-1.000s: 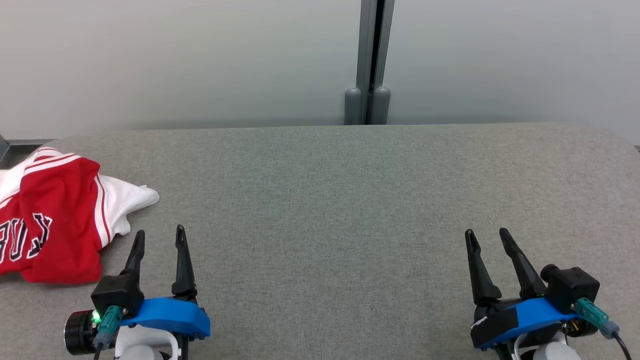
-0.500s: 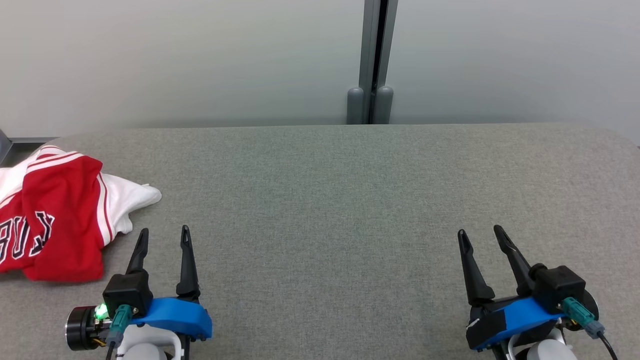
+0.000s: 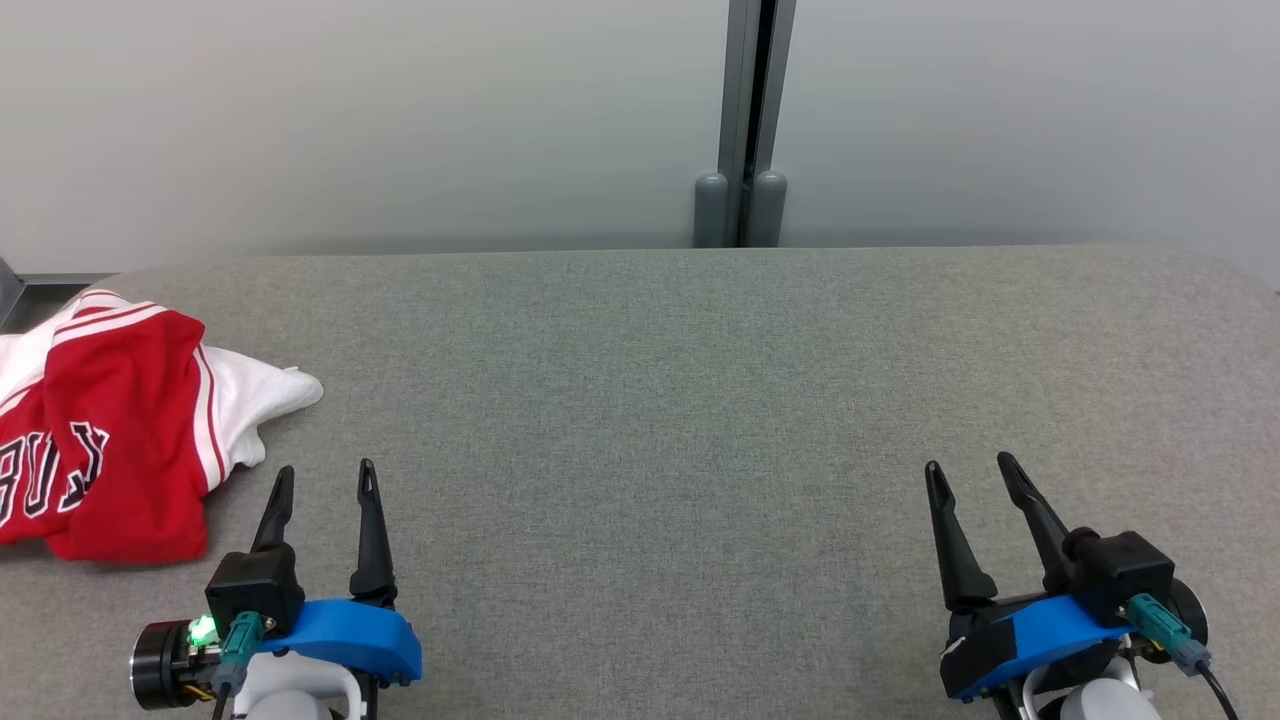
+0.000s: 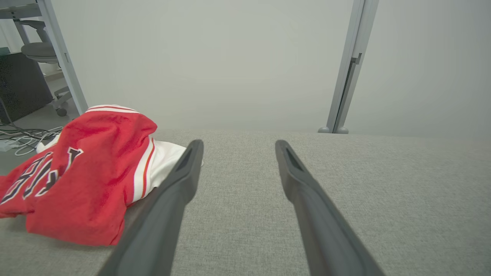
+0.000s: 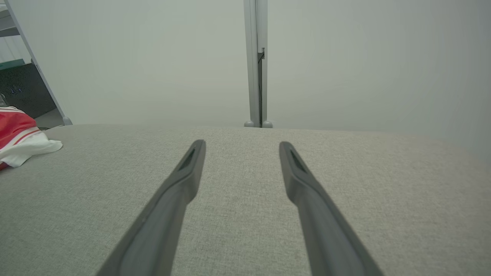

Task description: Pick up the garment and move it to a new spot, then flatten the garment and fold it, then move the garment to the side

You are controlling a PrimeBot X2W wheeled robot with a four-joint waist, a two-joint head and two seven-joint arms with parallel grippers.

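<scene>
The garment (image 3: 110, 420) is a crumpled red and white jersey with dark lettering, lying at the left edge of the grey table (image 3: 650, 400). It also shows at the left in the left wrist view, garment (image 4: 84, 176), and at the far left edge of the right wrist view, garment (image 5: 19, 142). My left gripper (image 3: 325, 480) stands open at the lower left, just right of the garment and apart from it, holding nothing. Far from the cloth, at the lower right, my right gripper (image 3: 970, 470) is open and empty over bare table.
A pale wall with a grey vertical post (image 3: 745, 120) rises behind the table's far edge. Beyond the table's left end are a metal frame leg (image 4: 63, 57), a chair base and cables on the floor (image 4: 19, 134).
Both grippers shifted only slightly near the bottom of the head view and stayed open. The garment has not moved.
</scene>
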